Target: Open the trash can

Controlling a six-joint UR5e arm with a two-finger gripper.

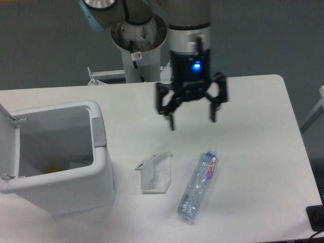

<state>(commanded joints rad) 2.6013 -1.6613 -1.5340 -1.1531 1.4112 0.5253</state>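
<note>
White rectangular desk [253,152] with rounded corners, carrying three things: large white boxy plastic trash can [61,185] at left, lid up; crumpled clear plastic wrapper [156,173] near centre; clear crushed plastic bottle [197,186] just beside, lying flat.

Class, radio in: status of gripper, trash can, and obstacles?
Gripper open, empty, above table. Trash can lid up, open. Bottle and plastic wrapper lie apart.

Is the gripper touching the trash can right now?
Apart. The fixed camera shows the open gripper hanging empty above the table, well right of the trash can, with bare tabletop between them.
</note>
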